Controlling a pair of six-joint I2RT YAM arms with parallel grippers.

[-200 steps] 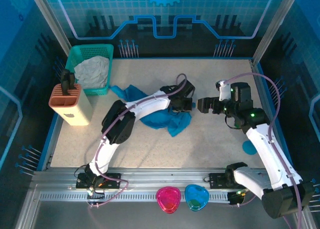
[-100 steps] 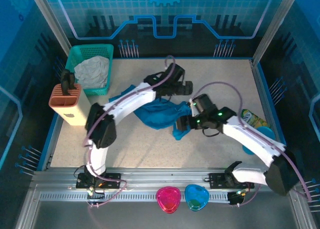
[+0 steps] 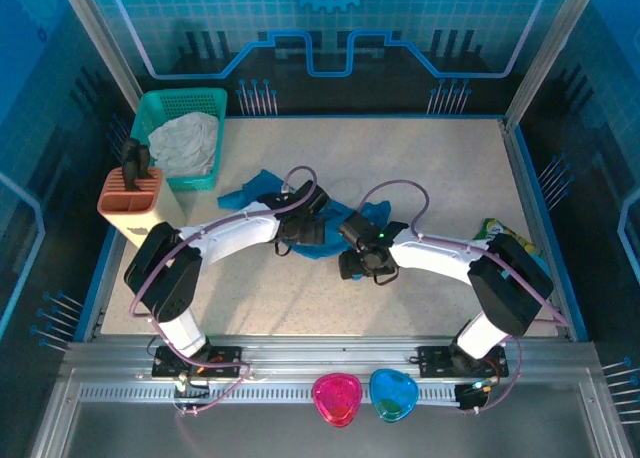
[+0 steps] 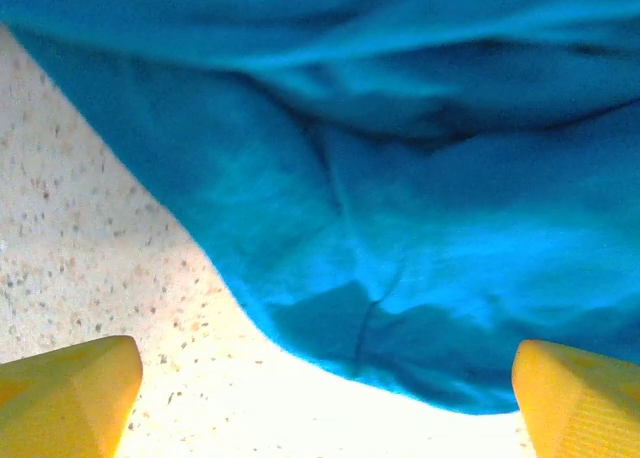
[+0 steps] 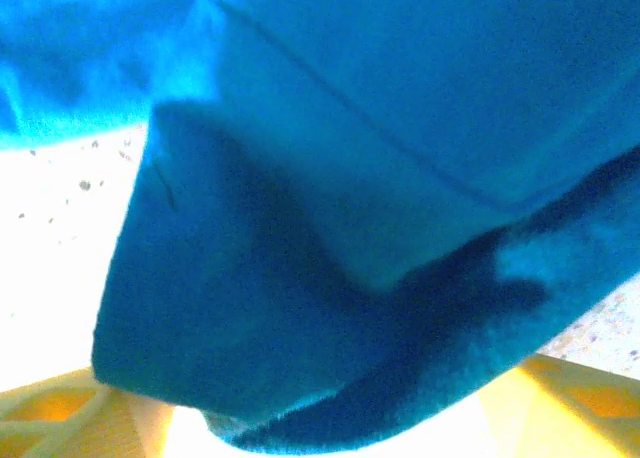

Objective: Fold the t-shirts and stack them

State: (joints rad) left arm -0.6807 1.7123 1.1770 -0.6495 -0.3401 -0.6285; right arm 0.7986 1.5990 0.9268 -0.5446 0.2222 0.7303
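A crumpled teal-blue t-shirt (image 3: pixel 258 188) lies mid-table, partly under both arms. My left gripper (image 3: pixel 306 236) is low over its near side. In the left wrist view it (image 4: pixel 325 418) stands open, yellow fingertips (image 4: pixel 70 398) wide apart above bare table, the shirt's hem (image 4: pixel 400 278) just ahead of them. My right gripper (image 3: pixel 353 264) is at the shirt's near right corner. In the right wrist view it (image 5: pixel 320 428) is open, with a fold of the t-shirt (image 5: pixel 300 308) lying between its yellow fingers (image 5: pixel 570 398).
A green basket (image 3: pixel 150 113) holding pale cloth sits at the back left, with a peach knife block (image 3: pixel 140 210) in front of it. A snack packet (image 3: pixel 503 235) lies at the right. Pink (image 3: pixel 337 398) and blue (image 3: pixel 393 395) heart-shaped dishes sit on the near rail.
My left gripper let go and opened, then drew back to the shirt's near edge. My right arm swung left and down to the shirt's corner, its jaws narrowing slightly.
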